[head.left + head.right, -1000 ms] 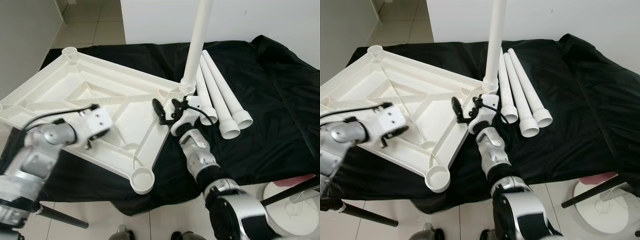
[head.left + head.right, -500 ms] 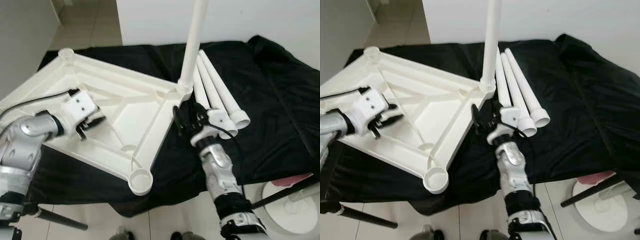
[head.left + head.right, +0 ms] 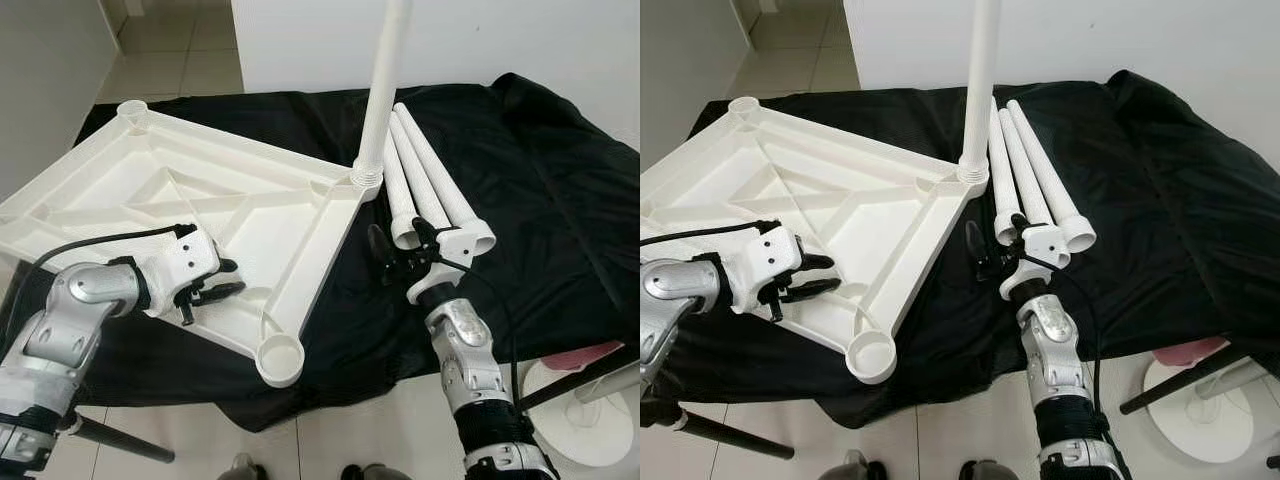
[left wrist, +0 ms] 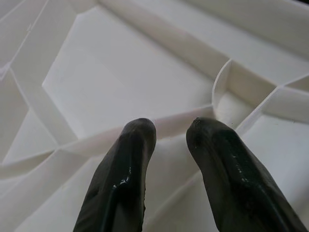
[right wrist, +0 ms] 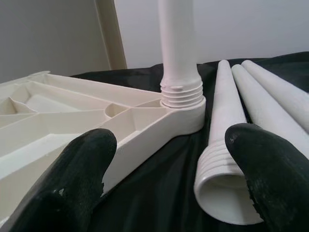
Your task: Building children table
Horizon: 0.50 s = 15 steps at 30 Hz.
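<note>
A white table top (image 3: 250,215) lies upside down on black cloth, ribs facing up. One white leg (image 3: 380,90) stands upright, screwed into its far right corner socket (image 5: 182,104). Three loose legs (image 3: 440,195) lie side by side just right of it. My left gripper (image 3: 225,280) hovers open over the ribs (image 4: 120,72) near the table top's front edge, holding nothing. My right gripper (image 3: 398,250) is open wide above the cloth, between the table top's right rim and the nearest loose leg's threaded end (image 5: 223,159).
The black cloth (image 3: 540,200) drapes a low surface and ends at a front edge near me. An empty corner socket (image 3: 281,360) sits just short of that edge; another (image 3: 137,105) sits at the far left. A white round base (image 3: 585,410) and black rods stand on the tiled floor at right.
My right gripper has moved right, off the table top's rim to beside the loose legs. My left gripper has shifted across the ribs toward the front edge.
</note>
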Tool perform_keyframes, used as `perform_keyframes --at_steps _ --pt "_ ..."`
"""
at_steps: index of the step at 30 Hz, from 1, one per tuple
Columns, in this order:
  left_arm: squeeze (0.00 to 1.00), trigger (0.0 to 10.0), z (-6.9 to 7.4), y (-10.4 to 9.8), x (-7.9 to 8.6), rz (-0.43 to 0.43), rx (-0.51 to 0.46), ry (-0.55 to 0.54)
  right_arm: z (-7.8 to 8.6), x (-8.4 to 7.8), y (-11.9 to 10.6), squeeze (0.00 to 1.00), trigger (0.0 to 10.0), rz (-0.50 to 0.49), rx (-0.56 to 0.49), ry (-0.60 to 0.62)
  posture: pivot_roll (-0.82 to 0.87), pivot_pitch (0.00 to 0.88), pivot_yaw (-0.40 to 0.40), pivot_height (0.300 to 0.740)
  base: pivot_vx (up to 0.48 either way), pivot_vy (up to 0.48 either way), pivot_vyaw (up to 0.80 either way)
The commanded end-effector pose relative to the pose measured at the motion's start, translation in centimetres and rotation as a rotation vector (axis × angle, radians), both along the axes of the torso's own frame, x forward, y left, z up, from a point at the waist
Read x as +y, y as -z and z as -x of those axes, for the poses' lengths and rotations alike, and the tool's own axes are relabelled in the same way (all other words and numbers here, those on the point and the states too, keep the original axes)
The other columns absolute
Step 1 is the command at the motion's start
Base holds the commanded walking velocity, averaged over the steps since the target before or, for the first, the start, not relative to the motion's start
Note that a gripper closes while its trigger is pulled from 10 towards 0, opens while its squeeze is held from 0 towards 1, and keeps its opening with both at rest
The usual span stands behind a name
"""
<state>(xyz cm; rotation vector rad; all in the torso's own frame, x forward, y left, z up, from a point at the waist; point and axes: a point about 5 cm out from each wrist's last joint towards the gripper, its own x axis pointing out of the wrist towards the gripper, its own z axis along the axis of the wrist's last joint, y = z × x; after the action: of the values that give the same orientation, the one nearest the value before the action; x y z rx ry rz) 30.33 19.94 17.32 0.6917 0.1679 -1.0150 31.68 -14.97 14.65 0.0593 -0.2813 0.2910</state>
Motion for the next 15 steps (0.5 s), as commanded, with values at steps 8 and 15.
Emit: perform_keyframes --at_steps 8,15 --pt "1.0 10.0 0.3 -1.1 1.1 0.164 0.146 0.091 0.4 -0.5 0.6 0.0 10.0 0.027 0.035 0.007 -0.01 0.053 0.009 0.74 0.0 0.0 0.0" --pt "0.0 10.0 1.3 -1.5 1.0 0.191 0.211 0.212 0.7 -0.9 0.6 0.0 10.0 0.036 0.045 0.018 -0.02 0.049 0.02 0.74 0.0 0.0 0.0"
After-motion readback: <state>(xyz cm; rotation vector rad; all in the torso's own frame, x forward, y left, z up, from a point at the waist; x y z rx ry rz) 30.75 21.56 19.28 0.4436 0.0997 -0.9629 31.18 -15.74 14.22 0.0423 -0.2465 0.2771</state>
